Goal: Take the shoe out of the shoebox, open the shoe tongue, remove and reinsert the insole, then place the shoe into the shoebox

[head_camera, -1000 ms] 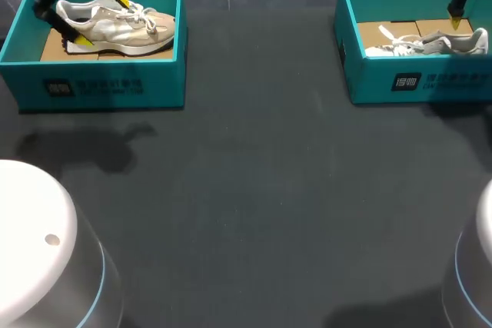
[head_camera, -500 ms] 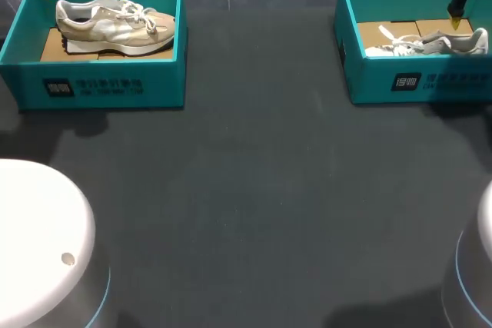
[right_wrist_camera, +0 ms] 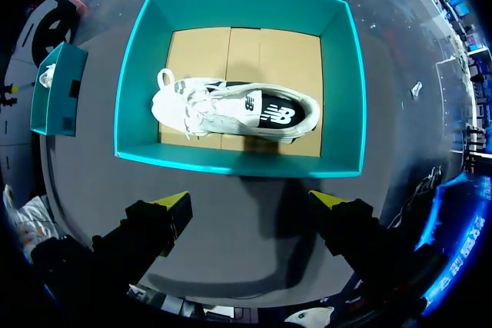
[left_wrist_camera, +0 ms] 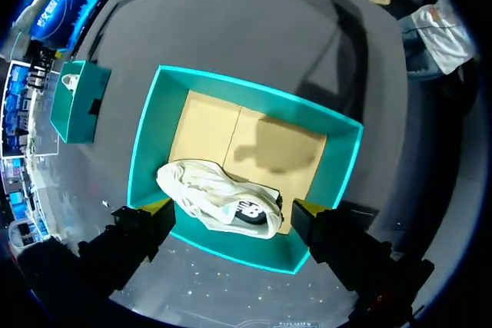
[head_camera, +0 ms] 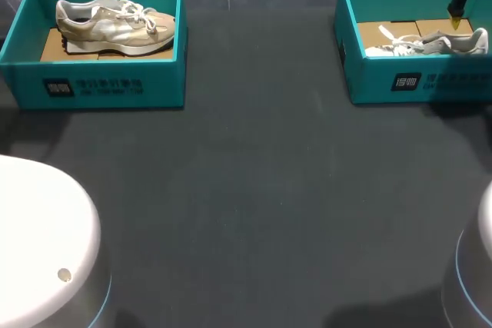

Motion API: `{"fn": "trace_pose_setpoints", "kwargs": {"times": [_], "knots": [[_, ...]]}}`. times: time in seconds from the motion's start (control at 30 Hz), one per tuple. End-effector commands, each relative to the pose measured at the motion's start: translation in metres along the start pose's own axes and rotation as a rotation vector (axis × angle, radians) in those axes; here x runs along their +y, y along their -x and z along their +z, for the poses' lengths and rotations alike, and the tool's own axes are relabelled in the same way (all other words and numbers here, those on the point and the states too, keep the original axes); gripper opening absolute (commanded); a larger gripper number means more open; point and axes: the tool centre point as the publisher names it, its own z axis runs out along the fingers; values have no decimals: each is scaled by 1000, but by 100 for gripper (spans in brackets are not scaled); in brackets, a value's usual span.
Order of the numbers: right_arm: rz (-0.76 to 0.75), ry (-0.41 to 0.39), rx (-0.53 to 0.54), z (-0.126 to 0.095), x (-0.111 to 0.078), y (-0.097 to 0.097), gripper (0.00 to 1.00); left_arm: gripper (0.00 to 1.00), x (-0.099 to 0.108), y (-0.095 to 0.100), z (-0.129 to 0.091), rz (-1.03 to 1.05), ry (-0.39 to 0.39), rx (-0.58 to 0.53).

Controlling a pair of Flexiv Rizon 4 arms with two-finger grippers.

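The head view looks down from above and behind onto the dark table point(head_camera: 254, 190). It takes in the left shoebox point(head_camera: 100, 86) and the right shoebox point(head_camera: 369, 86) near the far corners. The left wrist view faces almost straight down from well above the left shoebox point(left_wrist_camera: 332, 190), with the right shoebox point(left_wrist_camera: 81, 109) small off to one side. The right wrist view looks down the same way on the right shoebox point(right_wrist_camera: 338, 90), with the left shoebox point(right_wrist_camera: 54, 86) small beside it. All three views share both boxes.

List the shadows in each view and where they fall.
Head view: dark patches on the table in front of the left shoebox and right shoebox. Left wrist view: soft shadow on the left shoebox's cardboard floor, beyond the beige shoe. Right wrist view: broad shadow on the table against the right shoebox's near wall.
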Motion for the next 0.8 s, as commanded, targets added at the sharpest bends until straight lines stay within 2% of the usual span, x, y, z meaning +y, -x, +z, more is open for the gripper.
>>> {"fn": "trace_pose_setpoints", "kwargs": {"times": [0.03,0.23,0.6,0.63,0.67,0.73,0.8], "knots": [[1,2,-1,0,-1,0,100,100,47,-5,13,48,-44,-2],[1,2,-1,0,-1,0,100,100,74,-22,19,175,-59,-18],[1,2,-1,0,-1,0,100,100,74,-22,19,175,-59,-18],[1,2,-1,0,-1,0,100,100,74,-22,28,198,-61,-4],[1,2,-1,0,-1,0,100,100,76,-21,34,198,-25,-7],[1,2,-1,0,-1,0,100,100,81,-22,45,219,-54,-1],[1,2,-1,0,-1,0,100,100,86,-25,54,234,-30,-5]]}}
